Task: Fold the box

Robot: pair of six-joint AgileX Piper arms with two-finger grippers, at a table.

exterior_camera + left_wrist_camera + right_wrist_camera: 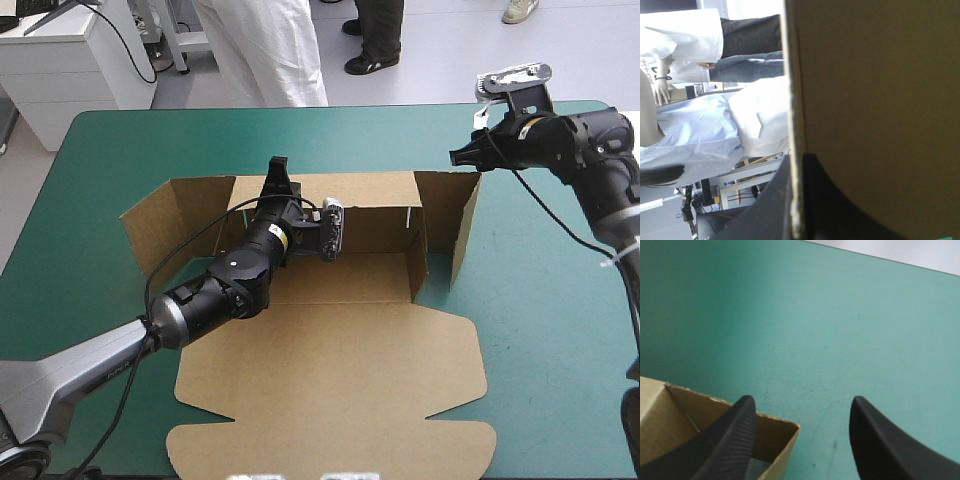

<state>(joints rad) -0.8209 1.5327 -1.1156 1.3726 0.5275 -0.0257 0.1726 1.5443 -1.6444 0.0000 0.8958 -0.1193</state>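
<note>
The brown box [340,278] lay mid-frame in the high view on the teal-green desk [90,180], with its back wall [370,190] and side walls raised and its lid [340,385] flat toward the lower edge. The left tool [277,170] was pinched all but closed on the back wall's top edge at upper centre-left. The right tool [462,155] hung half open and empty by the box's upper-right corner. Done well, the left would likely need a firm, steady pinch while the right met the right side wall [465,225] squarely, so the board did not buckle.

Left arm [230,280]: black rounded segments, a small yellow label near the wrist, one white dot on a joint.
Left forearm [80,372]: silver-grey tube with dark lettering.
Right arm [600,165]: black, rounded joints.
Jaws: broad black curved fins, fine woven texture.
</note>
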